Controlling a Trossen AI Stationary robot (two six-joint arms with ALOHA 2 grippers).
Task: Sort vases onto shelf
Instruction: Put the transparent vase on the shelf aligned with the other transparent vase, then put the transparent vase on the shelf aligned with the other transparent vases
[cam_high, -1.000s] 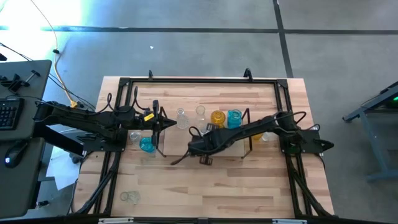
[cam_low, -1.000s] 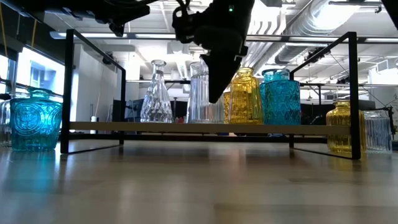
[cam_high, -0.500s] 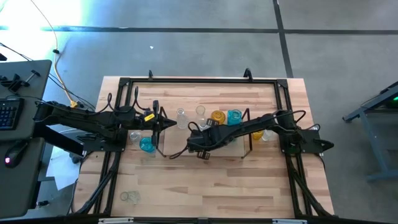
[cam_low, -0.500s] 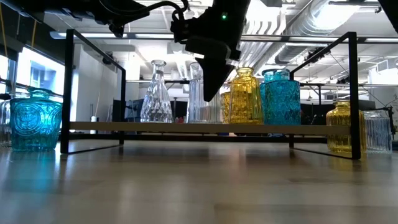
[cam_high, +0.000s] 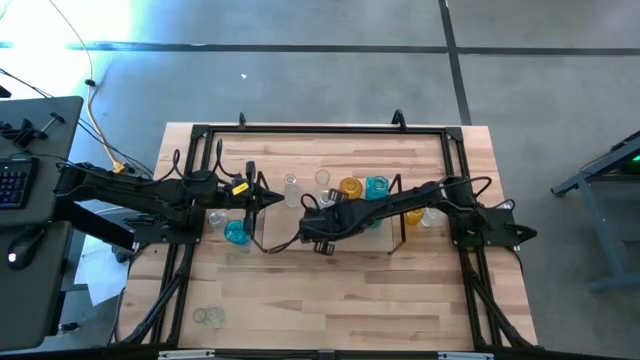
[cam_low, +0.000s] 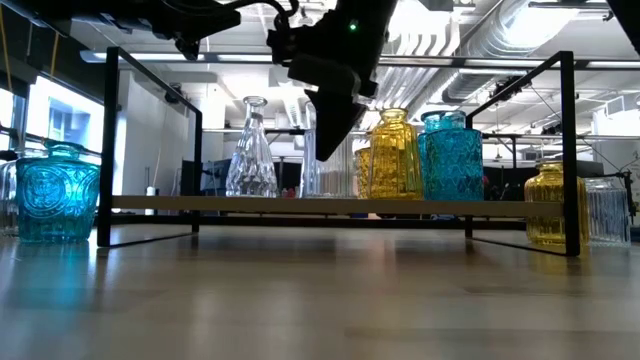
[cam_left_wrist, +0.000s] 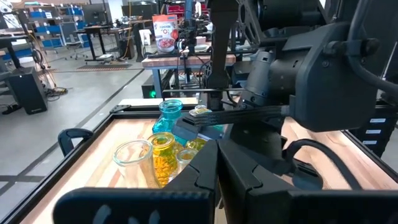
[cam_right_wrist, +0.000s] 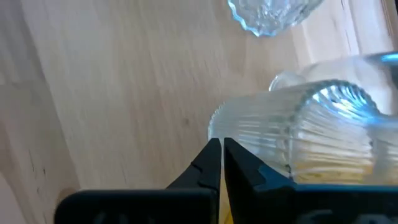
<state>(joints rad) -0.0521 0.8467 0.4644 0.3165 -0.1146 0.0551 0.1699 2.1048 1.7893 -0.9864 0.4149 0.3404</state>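
We see the right gripper (cam_right_wrist: 221, 163) with fingers pressed together, empty, just beside a ribbed clear vase (cam_right_wrist: 311, 134) on the shelf (cam_low: 330, 206). The left gripper (cam_left_wrist: 216, 163) – also closed, empty – hangs near the shelf's left end, above a turquoise vase (cam_high: 236, 233).

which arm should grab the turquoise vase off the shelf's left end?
Left. Its gripper hangs well above and to the right of the turquoise vase outside the shelf. The right gripper sits in front of the shelf's left half, fingers shut.
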